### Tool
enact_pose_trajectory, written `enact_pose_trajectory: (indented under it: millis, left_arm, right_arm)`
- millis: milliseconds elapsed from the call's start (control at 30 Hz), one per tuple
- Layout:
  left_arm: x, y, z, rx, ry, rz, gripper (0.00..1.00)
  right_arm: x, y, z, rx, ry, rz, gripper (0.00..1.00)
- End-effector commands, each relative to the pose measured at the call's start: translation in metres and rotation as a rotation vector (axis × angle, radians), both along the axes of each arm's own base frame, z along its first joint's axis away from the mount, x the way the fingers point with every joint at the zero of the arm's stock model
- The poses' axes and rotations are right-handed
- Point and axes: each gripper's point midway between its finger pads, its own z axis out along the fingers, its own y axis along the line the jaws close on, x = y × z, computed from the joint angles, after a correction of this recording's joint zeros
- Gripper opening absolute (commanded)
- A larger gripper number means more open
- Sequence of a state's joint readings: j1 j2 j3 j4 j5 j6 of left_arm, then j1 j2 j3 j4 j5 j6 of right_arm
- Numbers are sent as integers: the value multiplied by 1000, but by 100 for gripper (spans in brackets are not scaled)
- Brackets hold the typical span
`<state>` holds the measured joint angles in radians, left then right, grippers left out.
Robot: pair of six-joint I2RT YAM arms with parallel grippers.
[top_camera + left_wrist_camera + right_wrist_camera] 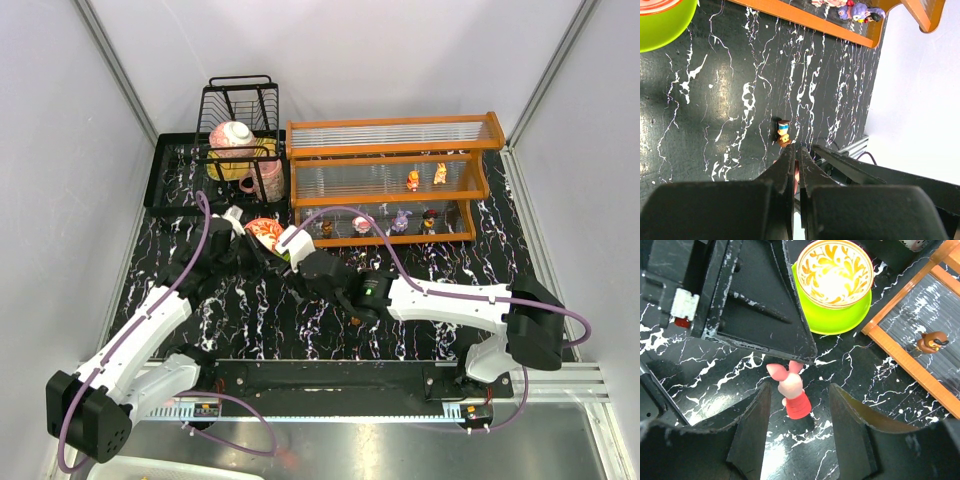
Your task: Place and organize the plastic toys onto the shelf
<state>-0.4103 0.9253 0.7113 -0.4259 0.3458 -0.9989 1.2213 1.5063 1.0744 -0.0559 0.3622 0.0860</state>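
Marble-look black desk is boxed in by plain white walls. Shelf is set at the back right, a few toys lined up on it. Left hand is pressed together; right hand is spread either side of a pink toy held in the air by the left.

The toys on the shelf were too small to identify from above. In the left wrist view the shelf ran off the top edge, and the green plate left of it was cropped.
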Motion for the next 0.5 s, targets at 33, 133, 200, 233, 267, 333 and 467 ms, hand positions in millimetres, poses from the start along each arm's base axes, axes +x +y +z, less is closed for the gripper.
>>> enact_pose_trajectory:
  millis: [33, 133, 200, 233, 267, 333, 467]
  left_arm:
    - [10, -4, 29, -53, -47, 23, 0]
    - [10, -7, 33, -69, -46, 17, 0]
    - [10, -8, 37, -78, -47, 18, 0]
    - [10, -8, 39, -81, -52, 17, 0]
    - [11, -8, 40, -86, -52, 20, 0]
    - [10, -9, 44, -95, -53, 15, 0]
    - [8, -12, 48, -112, -52, 2, 0]
  right_arm:
    - [-6, 16, 17, 72, 13, 29, 55]
    - [-7, 18, 13, 62, 16, 30, 55]
    - [-8, 19, 10, 54, 19, 35, 55]
    - [-6, 19, 7, 46, 20, 33, 55]
    - [-6, 19, 7, 48, 19, 29, 54]
    - [-6, 19, 5, 42, 20, 28, 52]
    - [-5, 16, 2, 36, 17, 22, 37]
